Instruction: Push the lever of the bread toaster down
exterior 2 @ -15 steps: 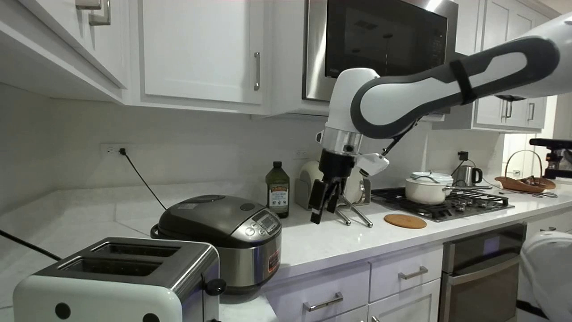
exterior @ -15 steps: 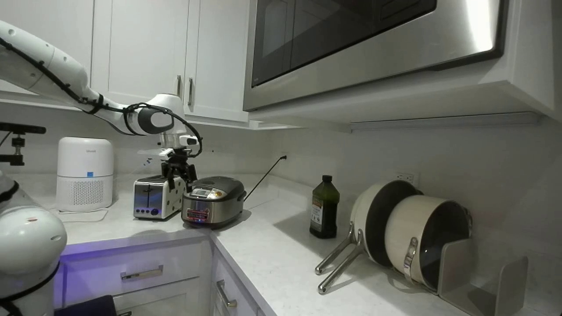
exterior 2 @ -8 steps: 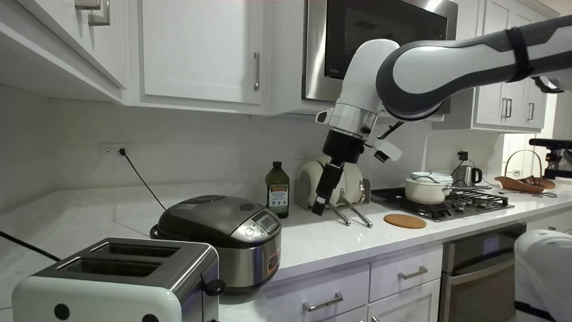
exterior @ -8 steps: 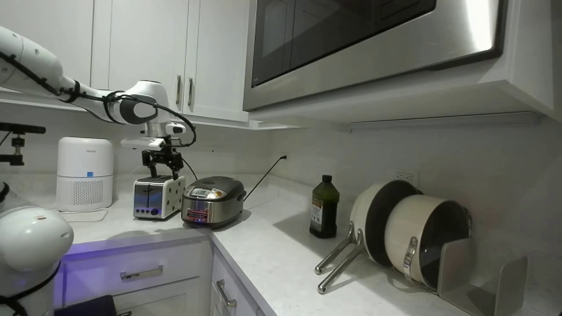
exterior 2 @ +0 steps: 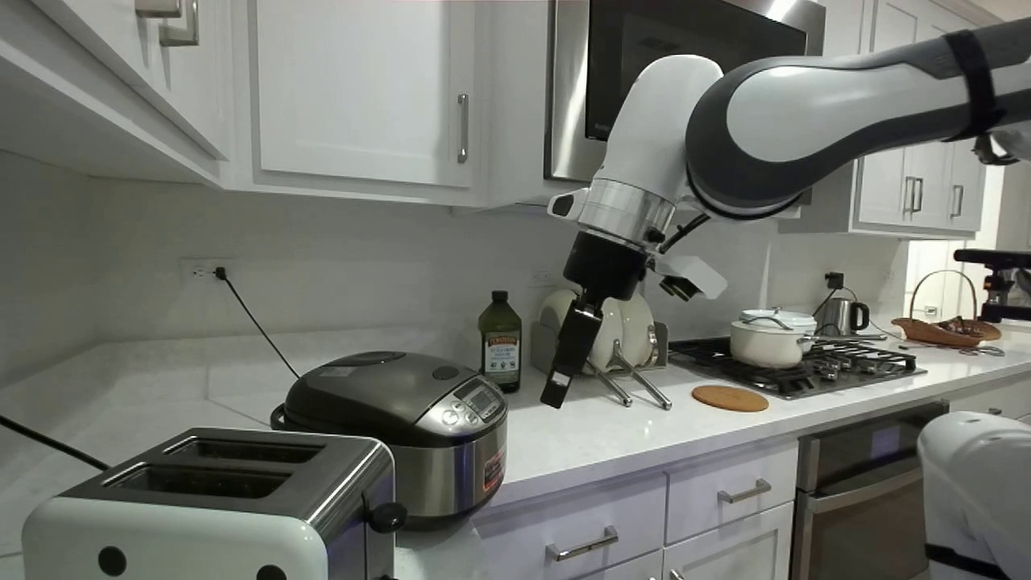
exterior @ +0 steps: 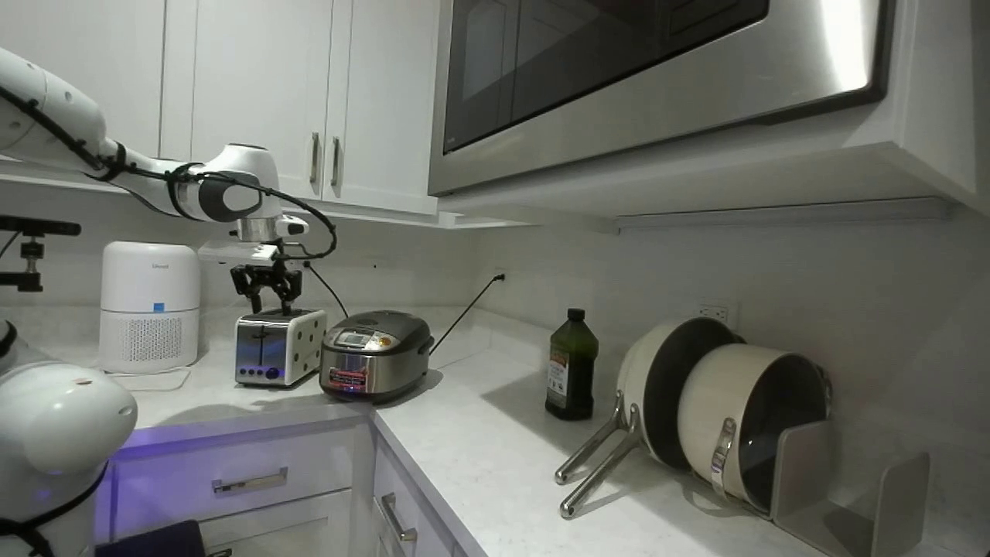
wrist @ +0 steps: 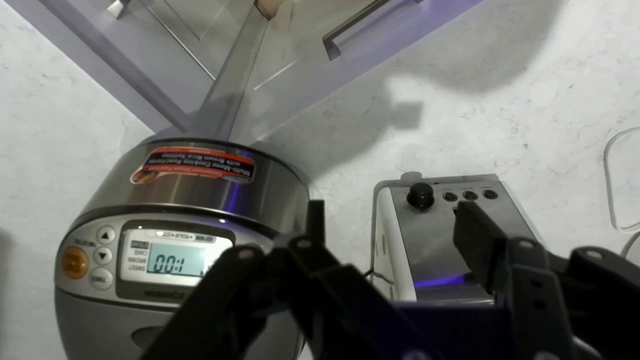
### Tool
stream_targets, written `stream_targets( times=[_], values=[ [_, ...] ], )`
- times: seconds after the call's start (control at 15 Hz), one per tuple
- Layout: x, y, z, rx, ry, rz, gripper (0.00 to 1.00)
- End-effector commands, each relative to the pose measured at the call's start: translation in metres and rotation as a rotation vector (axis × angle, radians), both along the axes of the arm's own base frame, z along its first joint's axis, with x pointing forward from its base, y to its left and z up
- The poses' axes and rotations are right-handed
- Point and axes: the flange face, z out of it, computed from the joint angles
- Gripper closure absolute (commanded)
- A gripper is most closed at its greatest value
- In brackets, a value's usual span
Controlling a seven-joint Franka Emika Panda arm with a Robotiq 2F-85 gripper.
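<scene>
The toaster [exterior: 303, 352] is silver-fronted with white, black-dotted sides and a dark metal top. It stands on the counter in both exterior views, with two slots on top [exterior 2: 201, 479]. Its black lever knob [exterior 2: 388, 517] sticks out high on the front; in an exterior view the lever [exterior: 261, 336] also shows near the slot's top. My gripper [exterior: 271, 309] is open and empty, fingers pointing down, and looks near the toaster's upper front. It also shows in an exterior view [exterior 2: 556, 393]. In the wrist view the gripper [wrist: 390, 215] has one finger over the toaster front [wrist: 430, 245], mostly hiding the lever.
A grey rice cooker [exterior: 379, 367] stands close beside the toaster; it fills the left of the wrist view [wrist: 185, 280]. A white cylindrical appliance [exterior: 149, 309] stands on the toaster's other side. Wall cabinets [exterior: 263, 77] hang above. A bottle [exterior: 572, 371] and pans [exterior: 735, 418] stand farther along.
My gripper has turned, with the fingers now seen spread side by side. It has moved from beside the rice cooker toward the toaster. The toaster has not moved.
</scene>
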Motion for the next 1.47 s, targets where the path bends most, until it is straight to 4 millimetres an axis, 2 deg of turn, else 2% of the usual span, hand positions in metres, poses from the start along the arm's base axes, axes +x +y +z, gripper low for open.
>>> stream_targets(
  times=[0.0,0.33,0.87,1.4],
  values=[
    [0.002,0.025,0.000,0.001,-0.023,0.045,0.62],
    [0.003,0.054,-0.007,0.018,-0.075,0.066,1.00],
    [0.019,0.118,-0.042,0.042,-0.102,0.145,1.00],
    [0.036,0.162,-0.053,0.058,-0.081,0.195,1.00]
  ],
)
